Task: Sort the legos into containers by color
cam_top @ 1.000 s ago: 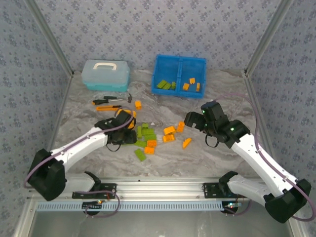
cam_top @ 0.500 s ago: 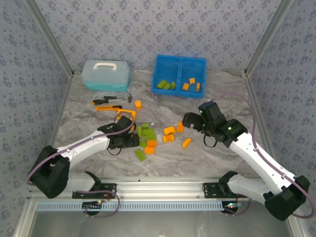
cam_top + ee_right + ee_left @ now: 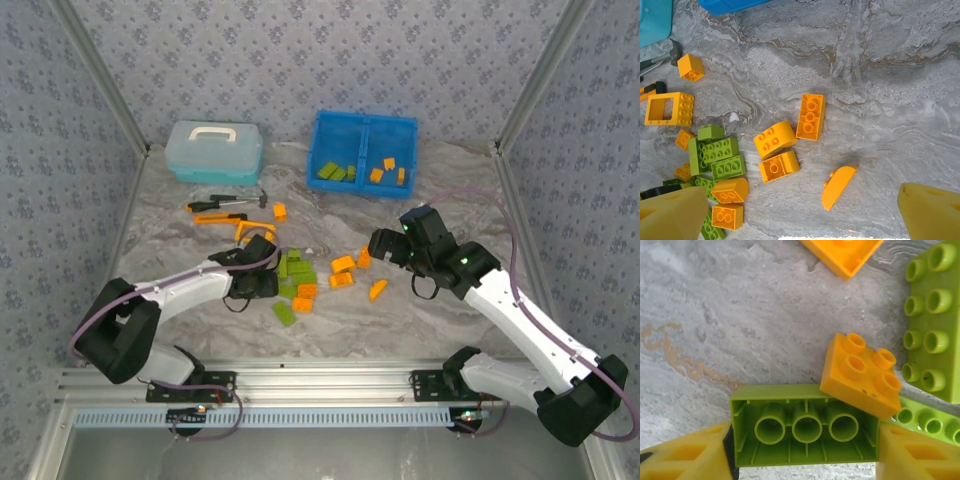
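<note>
The left gripper [image 3: 268, 284], in front and left of the blue tray [image 3: 366, 117], squeezes both ends of an upside-down green brick [image 3: 805, 425]. A small orange brick [image 3: 860, 375] leans on it. I think this is the grab step. Next, lift the green brick clear and carry it to the tray's left side, with the other greens [image 3: 333, 172]. In front of the tray, the right gripper [image 3: 384, 246] hangs wide open over orange bricks [image 3: 810, 116].

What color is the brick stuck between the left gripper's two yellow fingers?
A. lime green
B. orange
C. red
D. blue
A: in the left wrist view a lime green brick, hollow side up, sits between the yellow fingers of the left gripper; the orange brick only rests on its corner.
</note>
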Tool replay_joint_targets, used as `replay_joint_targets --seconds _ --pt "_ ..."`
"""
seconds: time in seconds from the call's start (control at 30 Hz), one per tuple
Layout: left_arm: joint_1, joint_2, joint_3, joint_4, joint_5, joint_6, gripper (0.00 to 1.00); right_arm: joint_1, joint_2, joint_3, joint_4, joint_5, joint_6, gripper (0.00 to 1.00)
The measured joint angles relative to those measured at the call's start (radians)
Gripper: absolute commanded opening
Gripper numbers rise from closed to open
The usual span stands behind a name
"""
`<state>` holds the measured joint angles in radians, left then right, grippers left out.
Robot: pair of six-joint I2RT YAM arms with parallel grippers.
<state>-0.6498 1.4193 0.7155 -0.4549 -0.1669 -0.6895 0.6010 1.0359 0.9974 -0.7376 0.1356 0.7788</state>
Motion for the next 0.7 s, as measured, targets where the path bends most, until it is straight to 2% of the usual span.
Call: replay_joint_targets --seconds 0.47,0.57,0.7 --pt "0.0 -0.008 0.0 0.0 -0.005 0.0 0.52 0.009 0.004 0.001 0.0 0.004 0.0 1.0" --pt "-0.001 -0.082 0.003 -0.051 -0.001 0.001 0.53 0.011 0.005 0.003 -0.003 0.007 0.0 1.0" --pt "-0.002 -0.265 0.079 -0.149 0.014 0.018 0.54 0.013 0.005 0.003 -0.006 0.008 0.001 1.0"
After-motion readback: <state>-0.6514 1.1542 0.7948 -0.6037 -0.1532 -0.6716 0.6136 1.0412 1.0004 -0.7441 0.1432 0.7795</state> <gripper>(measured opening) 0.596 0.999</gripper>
